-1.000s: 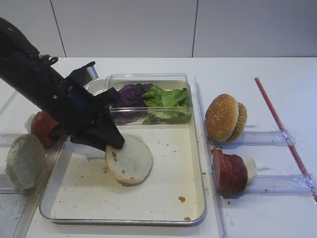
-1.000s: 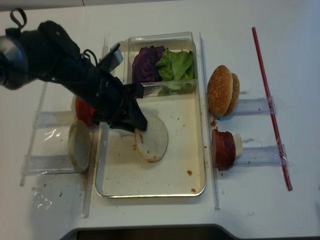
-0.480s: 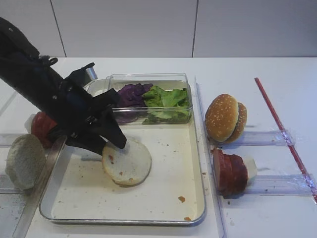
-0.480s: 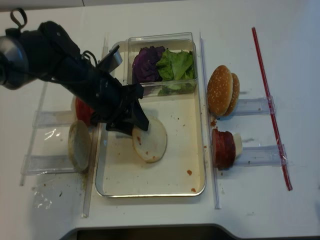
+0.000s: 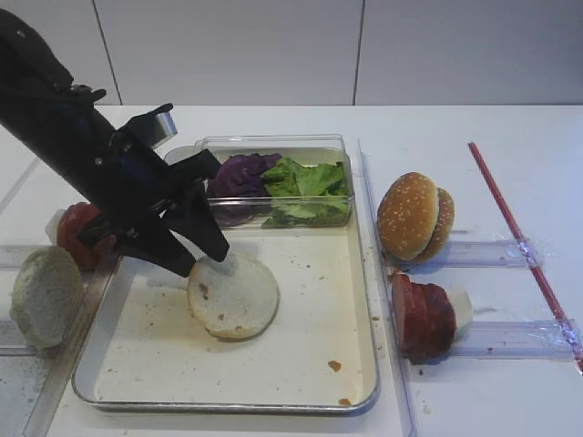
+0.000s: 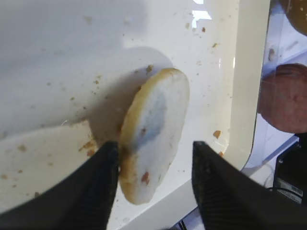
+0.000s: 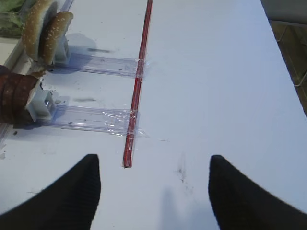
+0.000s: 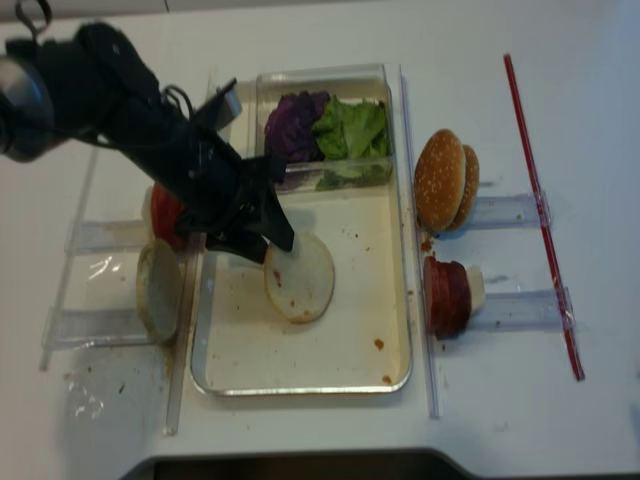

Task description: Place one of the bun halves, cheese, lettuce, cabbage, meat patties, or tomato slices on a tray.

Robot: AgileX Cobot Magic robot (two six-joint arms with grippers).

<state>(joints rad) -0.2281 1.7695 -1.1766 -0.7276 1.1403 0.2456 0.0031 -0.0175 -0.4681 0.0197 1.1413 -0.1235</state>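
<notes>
The large shallow silver-rimmed metal tray [image 5: 364, 300] carries the pale cream round bun half [image 5: 233, 295] tilted on its crumb-speckled floor, left of centre, with bare floor to its right and front. The black left gripper [image 5: 199, 259] hangs at the bun's upper-left edge, fingers [image 6: 216, 187] spread, gripping nothing. The black right gripper [image 7: 154, 188] is spread over bare white table [image 7: 216, 96].

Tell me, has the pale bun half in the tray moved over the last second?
Yes. The bun half has slid slightly left and sits tilted on the tray's floor. The left gripper has opened.
</notes>
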